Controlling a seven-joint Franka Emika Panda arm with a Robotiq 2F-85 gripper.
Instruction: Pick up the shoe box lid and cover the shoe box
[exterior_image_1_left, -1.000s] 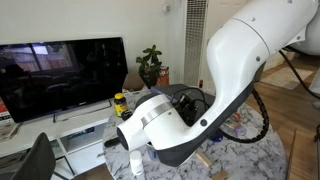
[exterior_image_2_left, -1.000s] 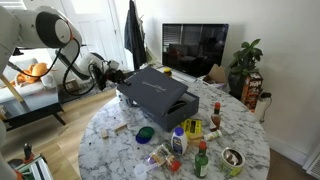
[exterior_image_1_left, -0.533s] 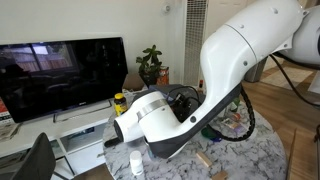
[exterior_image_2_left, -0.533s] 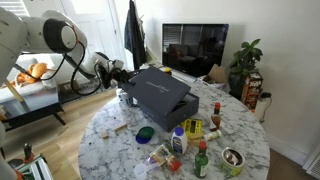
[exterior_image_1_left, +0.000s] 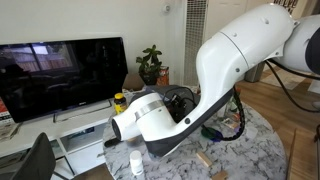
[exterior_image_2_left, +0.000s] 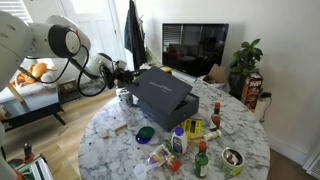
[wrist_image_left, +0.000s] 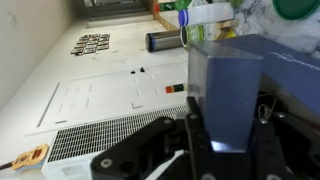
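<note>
The dark blue-grey shoe box lid (exterior_image_2_left: 155, 86) lies slightly tilted on top of the shoe box (exterior_image_2_left: 172, 108) on the round marble table (exterior_image_2_left: 110, 140). My gripper (exterior_image_2_left: 122, 72) is at the lid's left end, shut on its rim. In the wrist view the lid (wrist_image_left: 225, 80) fills the gap between the two black fingers of the gripper (wrist_image_left: 228, 122). In an exterior view my own arm (exterior_image_1_left: 200, 90) hides the lid and the box.
Bottles (exterior_image_2_left: 202, 160), a yellow packet (exterior_image_2_left: 193, 127), a green disc (exterior_image_2_left: 146, 133) and a tin (exterior_image_2_left: 233, 160) crowd the table in front of the box. A TV (exterior_image_2_left: 195, 48) and a plant (exterior_image_2_left: 245, 65) stand behind it. A white bottle (exterior_image_1_left: 136, 163) stands near the arm.
The arm has shifted a little, and the gripper has moved slightly toward the box with the lid's end in it. The lid stays on the box.
</note>
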